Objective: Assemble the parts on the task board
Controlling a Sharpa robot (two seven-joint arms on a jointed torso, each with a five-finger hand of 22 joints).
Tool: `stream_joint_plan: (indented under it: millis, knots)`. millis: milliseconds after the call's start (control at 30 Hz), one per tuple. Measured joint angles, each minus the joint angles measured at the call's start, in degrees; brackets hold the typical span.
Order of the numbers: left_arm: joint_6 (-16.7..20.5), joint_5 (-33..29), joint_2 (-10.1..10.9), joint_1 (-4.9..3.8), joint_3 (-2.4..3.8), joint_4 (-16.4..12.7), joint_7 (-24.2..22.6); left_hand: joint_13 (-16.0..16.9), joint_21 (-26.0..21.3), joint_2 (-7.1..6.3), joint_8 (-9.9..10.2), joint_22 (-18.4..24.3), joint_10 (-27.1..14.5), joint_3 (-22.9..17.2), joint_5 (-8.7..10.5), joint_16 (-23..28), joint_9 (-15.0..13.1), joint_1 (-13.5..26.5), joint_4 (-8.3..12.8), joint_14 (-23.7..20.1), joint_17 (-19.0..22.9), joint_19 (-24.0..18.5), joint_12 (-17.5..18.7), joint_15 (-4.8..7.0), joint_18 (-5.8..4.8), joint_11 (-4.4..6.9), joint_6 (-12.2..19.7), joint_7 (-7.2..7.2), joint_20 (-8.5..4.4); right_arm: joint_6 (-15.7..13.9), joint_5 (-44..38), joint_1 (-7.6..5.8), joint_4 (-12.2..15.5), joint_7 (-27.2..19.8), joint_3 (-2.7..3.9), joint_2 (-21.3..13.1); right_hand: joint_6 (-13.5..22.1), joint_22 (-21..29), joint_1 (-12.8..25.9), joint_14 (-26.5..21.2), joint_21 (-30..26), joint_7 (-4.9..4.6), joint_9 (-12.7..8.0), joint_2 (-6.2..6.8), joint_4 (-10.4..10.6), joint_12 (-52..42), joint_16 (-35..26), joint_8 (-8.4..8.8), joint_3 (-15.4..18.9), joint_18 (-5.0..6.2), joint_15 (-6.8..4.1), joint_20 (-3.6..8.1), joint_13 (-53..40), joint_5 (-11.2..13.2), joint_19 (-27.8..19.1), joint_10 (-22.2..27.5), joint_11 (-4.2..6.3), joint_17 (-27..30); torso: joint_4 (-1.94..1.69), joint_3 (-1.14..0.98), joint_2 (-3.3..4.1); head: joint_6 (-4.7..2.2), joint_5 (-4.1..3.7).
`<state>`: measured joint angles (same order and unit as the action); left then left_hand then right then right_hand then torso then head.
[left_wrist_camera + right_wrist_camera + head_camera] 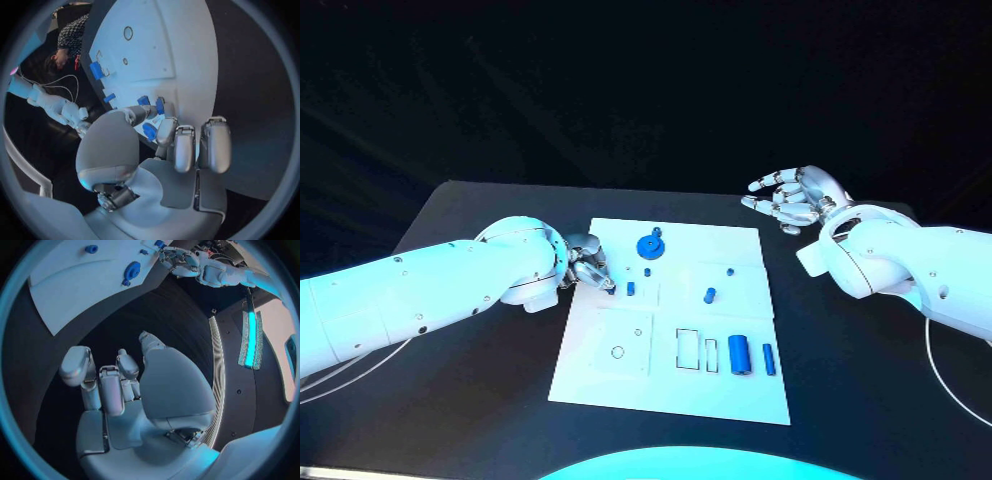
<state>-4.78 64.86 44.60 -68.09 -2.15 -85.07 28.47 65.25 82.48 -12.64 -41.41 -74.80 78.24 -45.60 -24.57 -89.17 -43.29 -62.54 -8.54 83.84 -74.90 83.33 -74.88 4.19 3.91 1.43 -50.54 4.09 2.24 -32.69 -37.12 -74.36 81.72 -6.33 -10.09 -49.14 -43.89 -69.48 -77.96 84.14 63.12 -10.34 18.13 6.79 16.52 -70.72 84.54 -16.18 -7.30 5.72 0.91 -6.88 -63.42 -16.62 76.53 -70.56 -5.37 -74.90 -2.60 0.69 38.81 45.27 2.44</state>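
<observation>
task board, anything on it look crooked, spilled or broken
Nothing stands out. The task board lies flat on the table, its blue parts sit apart and look whole. The left hand is at its left edge; the right hand is off it, holding nothing.

Bare task board (733, 385) front edge, open black table (870, 400) beyond; left hand (586, 262) perhaps crowding the small parts (630, 288).

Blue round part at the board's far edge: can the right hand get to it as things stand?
Probably yes. The right hand hovers with nothing in it off the task board's far right corner, and bare board lies between it and the blue round part. The left hand sits opposite.
</observation>
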Motion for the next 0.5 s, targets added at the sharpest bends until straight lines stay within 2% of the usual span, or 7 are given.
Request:
stream_joint_plan:
  millis: [200,500]
  knots:
    - [-0.07,0.37,0.01,0.02,0.00,-0.13,0.19,0.84,0.22,-0.03,-0.12,-0.11,0.53,0.23,-1.20,-0.10,0.09,0.48,0.23,0.21,0.00,0.00,-0.55,0.21,0.01,0.10,-0.42,-0.03,0.00,0.00,0.00,0.03,0.00,0.00,0.00,0.00,0.00,0.00,0.00,0.00,0.00,0.00,0.00,0.00,0.00,0.00,0.00,0.00,0.00,0.00,0.00,0.00,0.00,0.00,0.00,0.00,0.00,0.00,0.01,0.01,-0.01,0.01,-0.04]
    - [-0.65,0.94,-0.02,0.04,0.04,-0.42,0.29,1.84,0.22,-0.55,-0.47,-0.11,1.07,0.55,-1.96,-0.61,0.19,1.01,0.55,0.21,0.00,0.20,-1.05,0.21,0.00,0.36,-0.92,-0.50,-0.20,0.00,0.00,0.06,-0.01,0.00,0.00,-0.02,0.00,0.00,0.00,0.00,0.00,0.00,-0.06,0.00,0.00,0.00,0.00,-0.23,0.00,0.00,0.00,0.22,0.00,0.00,0.22,0.00,0.00,0.00,0.02,0.00,0.01,0.16,0.00]
